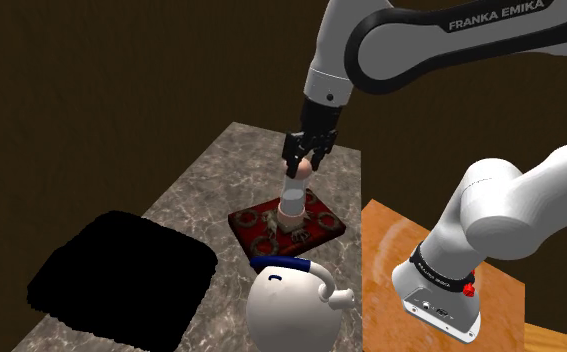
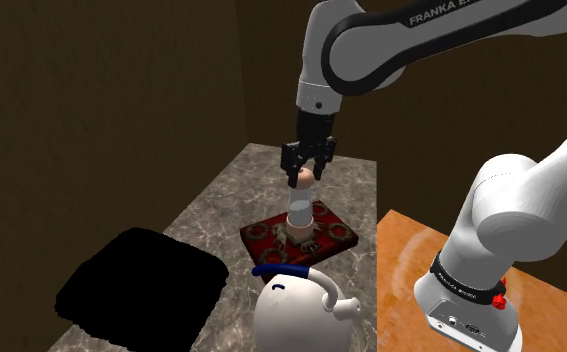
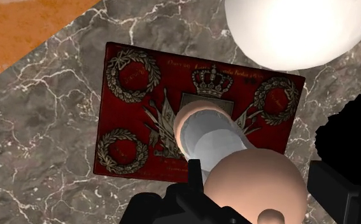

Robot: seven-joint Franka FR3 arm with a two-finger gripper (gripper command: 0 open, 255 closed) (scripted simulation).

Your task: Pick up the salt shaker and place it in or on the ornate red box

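Reaching arm: the white Franka arm with dark joints [image 1: 421, 45] rises from its base on the orange wood-grained stand [image 1: 391, 260], arches over towards the shoulder view's left and turns its wrist straight down over the table.
Table: a grey marble-veined table [image 1: 221, 165] carries the things; a black area [image 1: 121, 275] covers its corner at the shoulder view's lower left.
Kettle: a round white kettle with a dark blue rim [image 1: 289, 308] sits just beside the box's near edge.
Box: a flat ornate red box with pale wreaths and a crowned crest [image 1: 323, 220] lies on the table.
Shaker: the salt shaker [image 1: 294, 203] has a pale cylinder body under a rounded pinkish top and stands upright on the box's crest.
Hand: the black two-finger hand [image 1: 302, 168] points straight down, its fingers spread either side of the shaker's rounded top. In the wrist view one finger [image 3: 195, 175] sits against it and the other shows a thin gap.
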